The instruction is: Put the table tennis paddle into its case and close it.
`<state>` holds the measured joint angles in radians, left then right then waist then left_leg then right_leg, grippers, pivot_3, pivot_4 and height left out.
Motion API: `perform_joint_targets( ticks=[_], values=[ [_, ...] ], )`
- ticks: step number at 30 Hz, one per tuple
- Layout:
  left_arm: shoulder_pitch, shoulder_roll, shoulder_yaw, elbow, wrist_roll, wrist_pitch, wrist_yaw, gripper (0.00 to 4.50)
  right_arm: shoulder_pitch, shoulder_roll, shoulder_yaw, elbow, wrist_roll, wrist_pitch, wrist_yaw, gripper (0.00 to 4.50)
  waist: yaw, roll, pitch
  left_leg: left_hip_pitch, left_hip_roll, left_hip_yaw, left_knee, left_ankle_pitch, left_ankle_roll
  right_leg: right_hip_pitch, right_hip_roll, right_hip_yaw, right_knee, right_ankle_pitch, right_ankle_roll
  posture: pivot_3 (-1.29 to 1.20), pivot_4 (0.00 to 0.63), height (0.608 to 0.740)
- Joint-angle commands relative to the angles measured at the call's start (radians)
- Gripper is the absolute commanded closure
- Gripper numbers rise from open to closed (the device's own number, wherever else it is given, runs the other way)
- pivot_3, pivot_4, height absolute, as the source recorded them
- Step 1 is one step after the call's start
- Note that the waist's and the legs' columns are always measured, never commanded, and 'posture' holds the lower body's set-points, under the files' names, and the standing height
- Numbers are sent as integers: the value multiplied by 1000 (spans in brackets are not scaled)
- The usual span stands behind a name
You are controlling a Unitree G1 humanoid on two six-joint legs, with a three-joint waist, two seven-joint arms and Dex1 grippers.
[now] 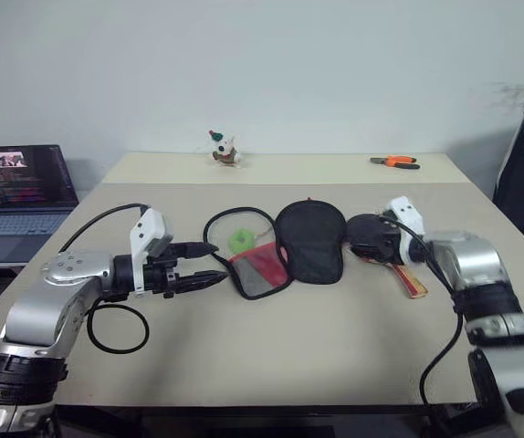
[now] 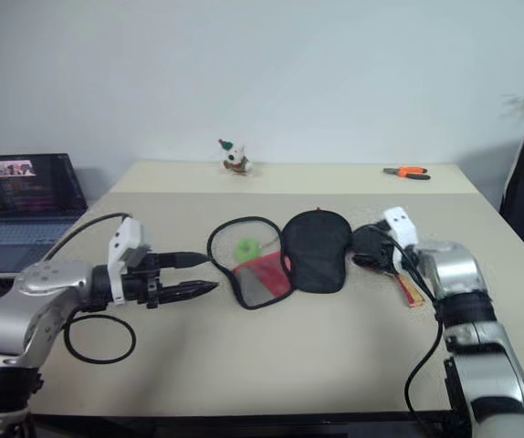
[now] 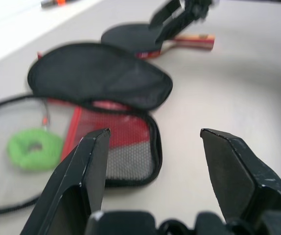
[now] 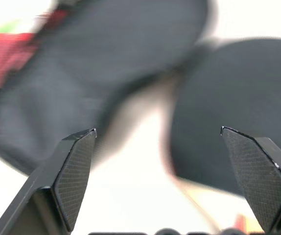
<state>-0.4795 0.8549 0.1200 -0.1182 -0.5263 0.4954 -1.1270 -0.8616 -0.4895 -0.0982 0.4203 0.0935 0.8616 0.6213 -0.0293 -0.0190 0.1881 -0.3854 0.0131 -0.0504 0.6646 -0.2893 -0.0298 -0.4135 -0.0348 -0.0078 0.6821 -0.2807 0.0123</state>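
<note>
Where the beige table (image 1: pixel 271 356) carried the work, the case (image 1: pixel 285 245) lay unzipped at its middle, black half folded back beside the red-and-mesh half, with a green ring (image 1: pixel 241 241) on the mesh. The table tennis paddle (image 3: pixel 135 38) lay flat on the table just right of the case, outside it, handle pointing toward the table's near right edge. The left gripper (image 1: pixel 209 265) hovered left of the case with fingers spread and empty; the right gripper (image 3: pixel 172 17) stood at the paddle's blade, fingers wide apart, gripping nothing.
</note>
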Motion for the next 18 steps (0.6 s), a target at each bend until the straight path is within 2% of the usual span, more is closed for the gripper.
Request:
perform_joint_targets(
  ticks=[1, 6, 9, 16, 18],
  values=[
    [-20, -2, 5, -28, -8, -5, 1, 1283, 56, 2, -78, -100, -4, 30, -141, 20, 0, 0, 0, 0, -1, 0, 0, 0, 0, 0, 0, 0, 0, 0, 0, 0, 150, 740],
    [-32, 4, -11, -2, 9, -24, -14, 1283, 120, 1, -93, -123, 8, 32, -208, 20, -5, 0, 0, 1, -2, 2, 0, 0, 0, 0, 1, 1, 0, 0, 0, 0, 150, 740],
    [-38, 7, -17, 9, 13, -31, -21, 1283, 137, -1, -89, -113, 27, 49, -206, 20, -5, 0, 0, 2, -1, 2, 0, 0, 0, 0, 7, 1, 0, 0, 0, 0, 150, 740],
    [-56, -3, -31, 23, 25, -41, -25, 1283, 119, 2, -67, -3, 37, 9, -198, 20, -5, 0, 0, 3, -1, 3, 0, 0, 0, 1, 7, 1, 0, 0, 0, 0, 150, 740],
    [-54, -4, -30, 24, 27, -43, -25, 1283, 109, 5, -66, 30, 30, -6, -213, 400, -5, 0, 0, 5, -1, 3, 0, 0, 0, 3, 7, 1, 0, 0, 0, 0, 150, 740]
  ],
)
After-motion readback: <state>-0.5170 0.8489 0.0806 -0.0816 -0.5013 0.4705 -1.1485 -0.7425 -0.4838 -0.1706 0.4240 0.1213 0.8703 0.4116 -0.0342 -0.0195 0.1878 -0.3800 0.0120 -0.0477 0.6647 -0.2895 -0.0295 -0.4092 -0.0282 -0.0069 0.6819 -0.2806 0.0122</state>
